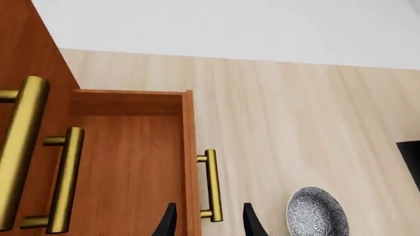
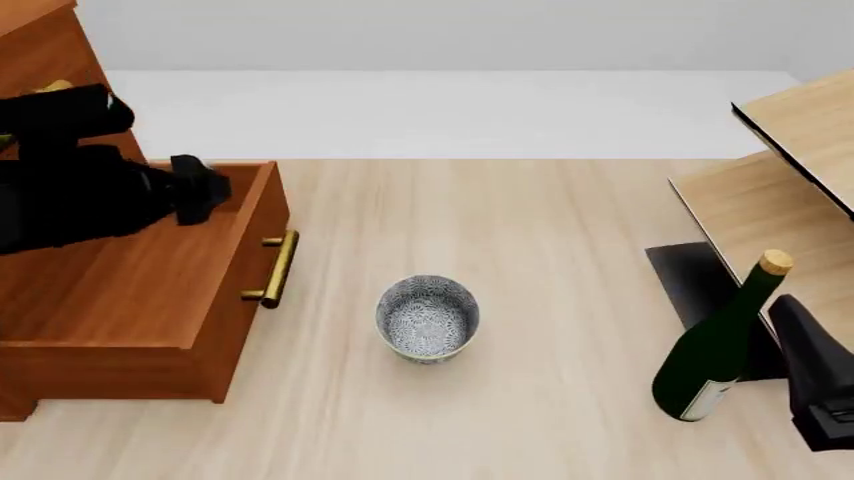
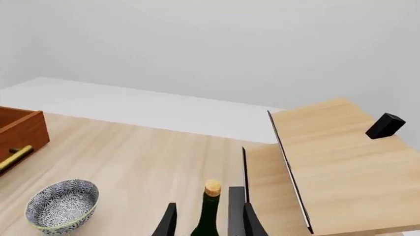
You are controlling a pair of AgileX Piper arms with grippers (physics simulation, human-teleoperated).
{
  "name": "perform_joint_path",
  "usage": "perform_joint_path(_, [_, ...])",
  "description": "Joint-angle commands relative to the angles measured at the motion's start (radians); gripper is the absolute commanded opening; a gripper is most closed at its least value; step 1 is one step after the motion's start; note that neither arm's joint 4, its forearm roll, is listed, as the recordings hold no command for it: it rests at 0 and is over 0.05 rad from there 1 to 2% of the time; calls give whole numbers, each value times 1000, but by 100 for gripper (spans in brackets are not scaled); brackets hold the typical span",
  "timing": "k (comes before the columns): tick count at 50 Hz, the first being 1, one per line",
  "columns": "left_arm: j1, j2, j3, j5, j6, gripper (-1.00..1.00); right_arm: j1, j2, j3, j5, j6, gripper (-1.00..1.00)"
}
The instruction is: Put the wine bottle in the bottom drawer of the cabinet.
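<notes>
Left gripper point(image 1: 206, 223), black with its fingertips spread apart, hangs above the wide, shallow reddish-brown wooden bottom drawer point(image 2: 120, 300), which stands pulled out from the tall reddish-brown wooden cabinet point(image 2: 40, 60) with nothing inside. Its brass bar handle point(image 2: 276, 268) faces the middle of the pale wood tabletop point(image 2: 534, 220). Near the drawer front sits a round blue-and-white patterned ceramic bowl point(image 2: 427, 317). Well to the right, the tall dark green glass wine bottle point(image 2: 714, 350) with tan cork and white label stands beside a pale light-wood shelf unit point(image 2: 787, 180). Right gripper point(image 3: 206, 223) is to the right of the bottle, fingers parted, not touching the glass.
</notes>
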Motion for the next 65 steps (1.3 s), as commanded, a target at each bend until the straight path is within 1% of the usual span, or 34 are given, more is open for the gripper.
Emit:
perform_joint_path(1, [-8,67,44,-73,-13,100,4,0,3,3,-10,100])
perform_joint_path(10, [-12,101,119,-154,-19,100,0,0,2,-1,-15,100])
perform_joint_path(17, [-7,114,153,-187,-13,100,3,6,7,-7,-15,100])
perform_joint_path(22, [-8,121,182,-218,-27,100,7,10,9,-11,-16,100])
perform_joint_path(25, [-9,127,193,-233,-24,100,8,7,10,-9,-18,100])
perform_joint_path(27, [-14,136,207,-248,-44,100,9,7,10,-8,-17,100])
perform_joint_path(29, [-18,141,220,-261,-47,100,7,8,10,-7,-17,100])
perform_joint_path(49, [-39,195,270,-338,-77,100,11,9,11,-9,-16,100])
perform_joint_path(65, [-60,242,279,-388,-89,100,9,8,13,-9,-11,100])
